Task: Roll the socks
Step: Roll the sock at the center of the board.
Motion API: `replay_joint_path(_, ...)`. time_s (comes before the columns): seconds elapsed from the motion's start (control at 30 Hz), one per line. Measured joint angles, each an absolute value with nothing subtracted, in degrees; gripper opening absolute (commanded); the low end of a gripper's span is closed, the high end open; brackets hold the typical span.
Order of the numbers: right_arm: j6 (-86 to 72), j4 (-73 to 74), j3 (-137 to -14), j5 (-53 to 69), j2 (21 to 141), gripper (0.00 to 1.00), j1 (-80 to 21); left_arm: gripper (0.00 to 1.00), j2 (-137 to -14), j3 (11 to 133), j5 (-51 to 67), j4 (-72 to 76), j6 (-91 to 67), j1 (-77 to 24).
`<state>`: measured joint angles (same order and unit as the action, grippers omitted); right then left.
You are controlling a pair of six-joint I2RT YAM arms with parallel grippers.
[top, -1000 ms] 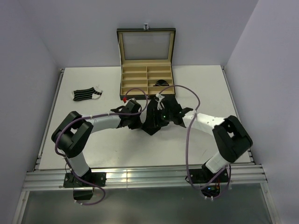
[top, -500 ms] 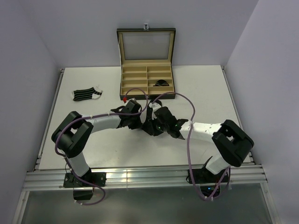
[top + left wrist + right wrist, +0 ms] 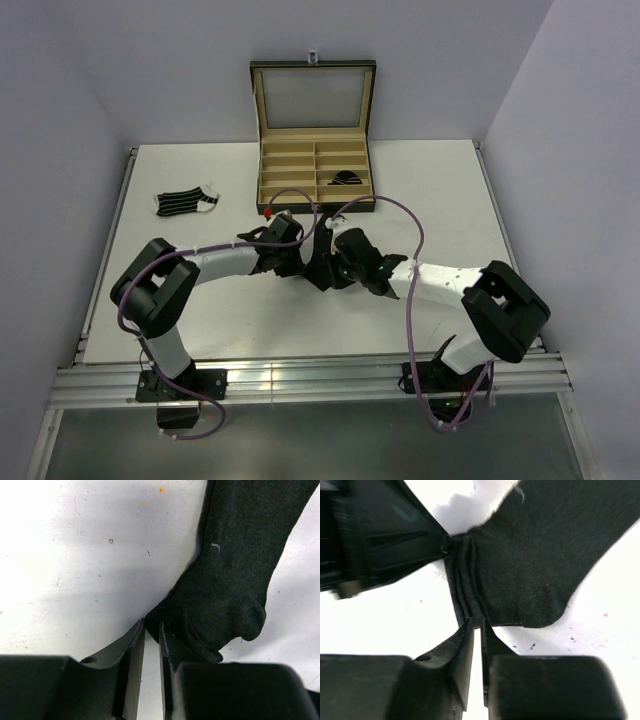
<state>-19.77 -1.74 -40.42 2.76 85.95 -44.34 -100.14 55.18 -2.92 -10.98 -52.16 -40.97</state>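
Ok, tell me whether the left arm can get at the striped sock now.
Probably not yet: the left gripper is shut on the black sock. Nothing lies between it and the striped sock on its own side, so once it lets go, likely yes.

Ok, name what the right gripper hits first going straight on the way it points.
The black sock: its bunched edge is right at the right gripper's tips, not pinched yet. The left gripper lies beyond, offset.
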Motion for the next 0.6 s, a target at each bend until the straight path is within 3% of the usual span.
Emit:
replay_joint_path(0.13,-17.54,-1.34,-40.42,0.12,82.5,0.35,-46.0,0.23,-100.14,55.22,-2.92,-11.05,-52.14,-40.97)
replay_joint_path(0.6,-10.07,-4.69,-40.36,-10.74,86.06,0.37,-55.57,0.23,-100.14,55.27,-2.9,-11.18,-52.16,-40.95)
